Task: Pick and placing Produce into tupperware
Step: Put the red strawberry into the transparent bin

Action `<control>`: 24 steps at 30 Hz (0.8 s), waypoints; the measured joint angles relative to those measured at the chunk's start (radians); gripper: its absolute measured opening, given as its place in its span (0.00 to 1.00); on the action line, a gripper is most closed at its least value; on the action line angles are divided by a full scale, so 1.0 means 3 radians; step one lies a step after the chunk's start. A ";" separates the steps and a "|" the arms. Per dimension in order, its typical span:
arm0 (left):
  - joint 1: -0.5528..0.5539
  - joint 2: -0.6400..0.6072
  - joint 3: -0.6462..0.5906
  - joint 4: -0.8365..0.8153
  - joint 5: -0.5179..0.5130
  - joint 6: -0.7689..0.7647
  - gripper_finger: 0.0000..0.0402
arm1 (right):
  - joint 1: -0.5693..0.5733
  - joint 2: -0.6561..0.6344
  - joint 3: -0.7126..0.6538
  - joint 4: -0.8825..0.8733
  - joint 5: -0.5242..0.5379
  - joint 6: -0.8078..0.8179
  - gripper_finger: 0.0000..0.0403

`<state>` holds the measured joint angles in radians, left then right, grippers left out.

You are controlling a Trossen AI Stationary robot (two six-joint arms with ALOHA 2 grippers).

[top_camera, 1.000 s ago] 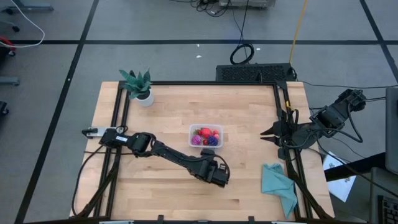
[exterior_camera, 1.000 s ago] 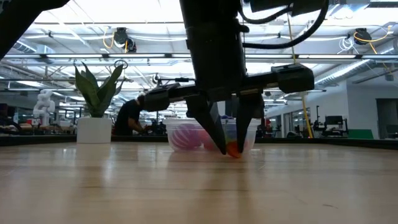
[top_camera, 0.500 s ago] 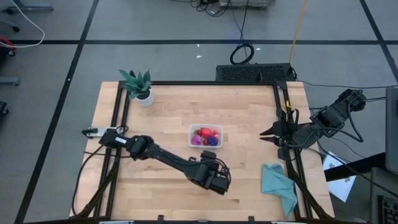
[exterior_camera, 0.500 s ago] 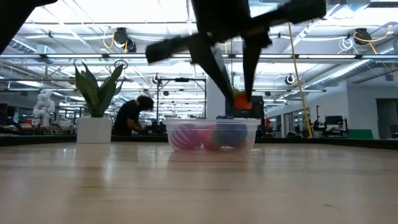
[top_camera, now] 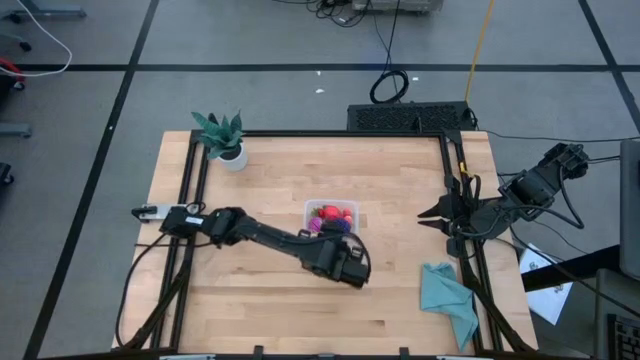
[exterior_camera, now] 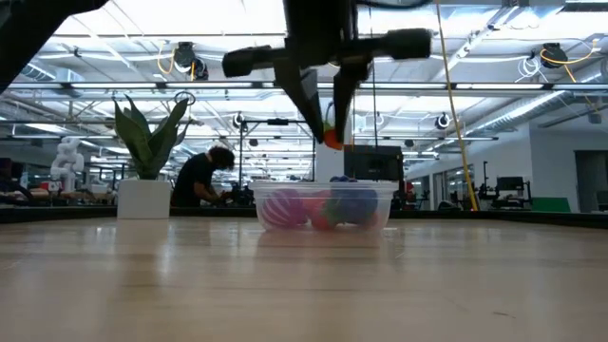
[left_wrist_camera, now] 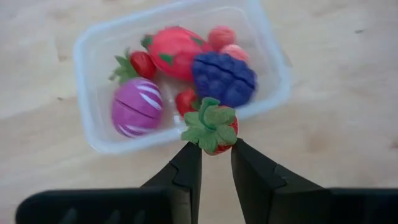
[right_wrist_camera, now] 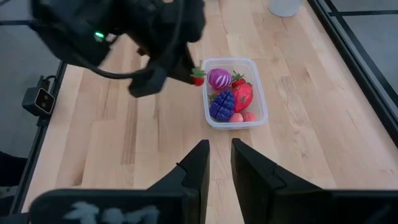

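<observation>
The clear tupperware stands mid-table and holds produce: a striped magenta ball, a big red piece, a dark purple cluster and small red pieces. My left gripper hangs over the table just near-side of the tupperware, shut on a small red strawberry with a green leafy cap. In the low view the strawberry hangs higher than the tupperware's rim. My right gripper waits, shut, at the table's right edge. My left gripper pinches the strawberry's red body between its two fingertips, just under the leafy cap. The fingers slant down from the table's near side toward the tupperware. The strawberry is lifted clear of the table, its green cap turned up toward the wrist.
A green potted plant stands at the far left corner. A teal cloth lies at the near right edge. In the low view a person shows in the room beyond the table.
My left gripper has risen from the table with the strawberry, which was down at the tabletop and now hangs clear above rim height. It has also moved a little toward the tupperware and tipped more steeply downward. It has stayed shut on the strawberry.
</observation>
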<state>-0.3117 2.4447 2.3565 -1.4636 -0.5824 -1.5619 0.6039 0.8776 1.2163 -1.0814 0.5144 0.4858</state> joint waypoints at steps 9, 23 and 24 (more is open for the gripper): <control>0.0284 0.0000 -0.0001 -0.0226 0.0224 0.0316 0.19 | 0.0000 -0.0001 0.0000 -0.0029 0.0000 -0.0001 0.14; 0.0500 0.0000 -0.0001 -0.0299 0.0454 0.0586 0.19 | 0.0000 -0.0001 0.0000 -0.0074 0.0000 -0.0001 0.14; 0.0506 0.0000 -0.0001 -0.0298 0.0464 0.0604 0.19 | 0.0000 -0.0001 0.0000 -0.0077 0.0000 -0.0001 0.14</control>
<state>-0.1598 2.4447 2.3562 -1.5530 -0.4431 -1.3808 0.6039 0.8772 1.2163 -1.1046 0.5144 0.4854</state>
